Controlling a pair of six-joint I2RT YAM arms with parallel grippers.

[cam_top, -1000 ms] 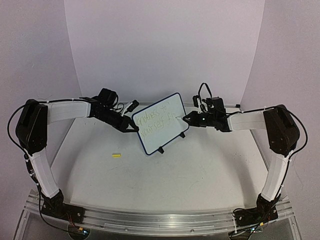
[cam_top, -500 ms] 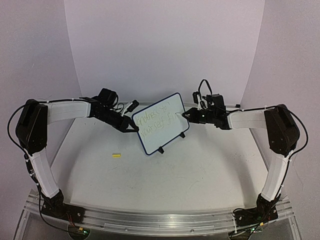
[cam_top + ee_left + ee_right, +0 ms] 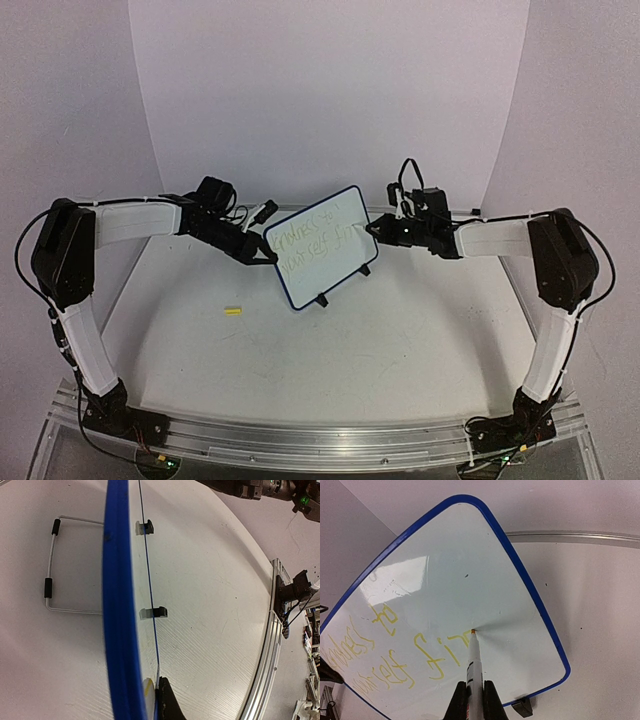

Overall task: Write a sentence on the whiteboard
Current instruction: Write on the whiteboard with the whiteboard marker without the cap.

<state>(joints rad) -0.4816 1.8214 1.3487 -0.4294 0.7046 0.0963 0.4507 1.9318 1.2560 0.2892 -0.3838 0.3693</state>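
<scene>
White table point(image 3: 400, 340): one whiteboard point(image 3: 470, 570), one marker point(image 3: 475, 665).

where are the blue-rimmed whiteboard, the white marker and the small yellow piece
blue-rimmed white rectangular whiteboard point(image 3: 335, 272), top view, bare lower face
slim white marker point(image 3: 474, 657), yellow tip, right wrist view, mid barrel
small yellow cylindrical piece point(image 3: 233, 311), top view, its middle

Yellow handwriting is set in 2 lines on the whiteboard point(image 3: 470, 570). In the right wrist view, the lower line of the sentence point(image 3: 395, 672) can be read as "yourself", followed by the letters "Fir". The upper line begins with a word ending in "ness"; the short word after it cannot be made out. In the top view the strokes are too faint to be read.
</scene>
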